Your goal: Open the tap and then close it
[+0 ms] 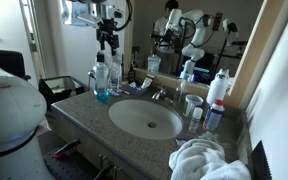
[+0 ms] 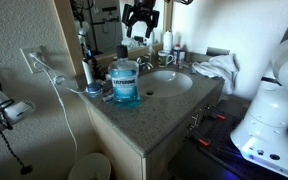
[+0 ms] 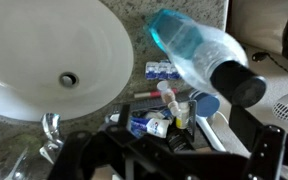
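Note:
The tap [image 1: 160, 94] is a small chrome faucet at the back rim of the oval white basin [image 1: 144, 119]. It also shows in an exterior view [image 2: 144, 64] and at the lower left of the wrist view [image 3: 50, 129]. My gripper [image 1: 107, 40] hangs high above the back corner of the counter, over the bottles and well apart from the tap. It also shows in an exterior view [image 2: 140, 22]. Its fingers look spread, with nothing between them. In the wrist view the gripper [image 3: 169, 160] is a dark shape along the bottom edge.
A blue mouthwash bottle [image 2: 125, 81] and clear bottles [image 1: 102, 80] stand under the gripper, beside toothpaste tubes [image 3: 152, 122]. A white towel [image 1: 208, 160] lies at the counter's front corner. A white bottle [image 1: 219, 88] and cups stand by the mirror. A hair dryer [image 2: 6, 112] hangs on the wall.

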Robot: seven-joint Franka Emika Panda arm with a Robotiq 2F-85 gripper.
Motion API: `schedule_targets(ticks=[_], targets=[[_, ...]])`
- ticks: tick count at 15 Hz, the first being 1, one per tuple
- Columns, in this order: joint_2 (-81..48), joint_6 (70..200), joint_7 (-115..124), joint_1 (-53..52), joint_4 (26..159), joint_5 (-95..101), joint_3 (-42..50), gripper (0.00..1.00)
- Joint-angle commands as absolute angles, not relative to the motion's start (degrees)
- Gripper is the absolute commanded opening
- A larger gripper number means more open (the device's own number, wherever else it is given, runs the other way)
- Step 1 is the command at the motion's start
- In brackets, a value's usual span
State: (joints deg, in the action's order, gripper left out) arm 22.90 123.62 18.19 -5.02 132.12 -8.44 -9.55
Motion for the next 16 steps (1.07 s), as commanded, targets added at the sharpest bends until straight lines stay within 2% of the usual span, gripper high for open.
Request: schedule_targets(ticks=[1, 7, 16], targets=[[18.0, 122.6, 10.6, -2.2, 126.3, -6.4, -4.1, 1.0], [5.2, 121.9, -5.1, 0.2, 116.2, -11.4, 5.2, 1.0], [-8.7, 123.3, -16.4, 3.6, 110.8, -17.4, 5.1, 1.0]])
